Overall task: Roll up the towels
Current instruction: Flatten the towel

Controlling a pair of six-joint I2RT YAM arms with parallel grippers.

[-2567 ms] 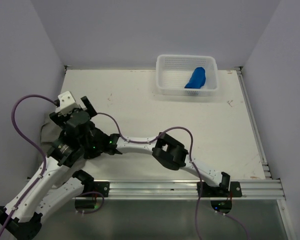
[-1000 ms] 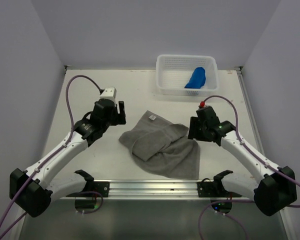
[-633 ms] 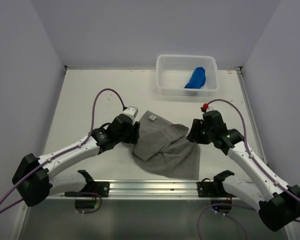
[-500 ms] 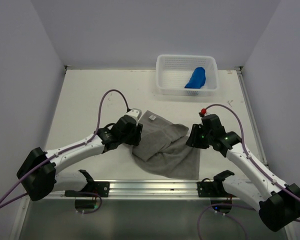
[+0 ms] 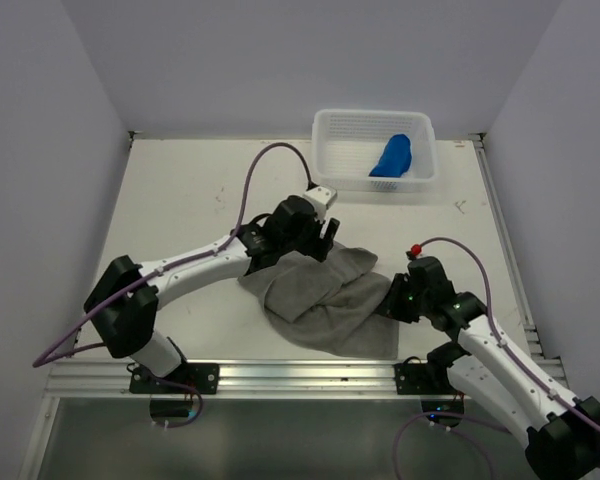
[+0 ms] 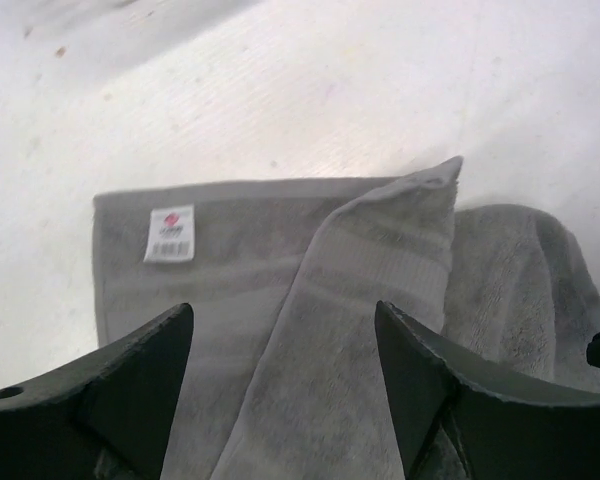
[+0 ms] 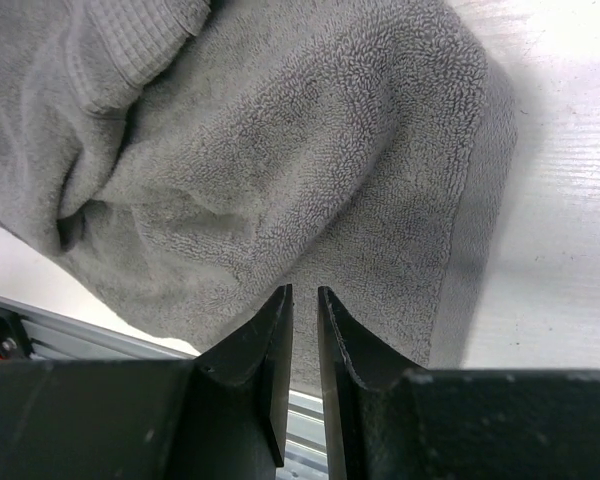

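The grey towel (image 5: 325, 297) lies crumpled and partly folded on the table's near middle. Its white tag (image 6: 169, 233) shows in the left wrist view. My left gripper (image 5: 327, 236) hovers over the towel's far edge, open, its fingers (image 6: 115, 385) wide apart with nothing between them. My right gripper (image 5: 389, 302) is at the towel's right side. Its jaws (image 7: 304, 290) are closed to a thin slit above the terry cloth (image 7: 310, 150), with nothing seen pinched. The blue towel (image 5: 391, 157) lies bunched in the basket.
A white perforated basket (image 5: 360, 183) stands at the far right of the table. A metal rail (image 5: 310, 376) runs along the near edge. The right table edge (image 5: 505, 260) has a raised strip.
The left arm has swung right, over the towel's far edge. The right gripper has moved right to the towel's right side and its jaws have opened slightly.
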